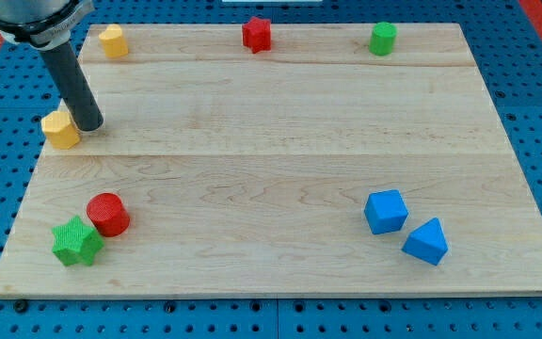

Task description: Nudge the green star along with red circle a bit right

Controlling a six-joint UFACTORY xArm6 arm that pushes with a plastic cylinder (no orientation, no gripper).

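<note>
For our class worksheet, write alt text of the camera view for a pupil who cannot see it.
My tip rests beside a yellow block at the wooden board's left edge, far above the green star and red circle, which touch near the bottom left. Two blue blocks sit bottom right; yellow, red and green blocks line the top.

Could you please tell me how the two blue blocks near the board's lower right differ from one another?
The blue cube looks boxy with a flat top, while the blue wedge has a flat, triangular top. The blue cube lies further toward the view's left and top; the blue wedge sits closer to the board's bottom edge. Both are the same blue, alike in size, and almost touching.
</note>
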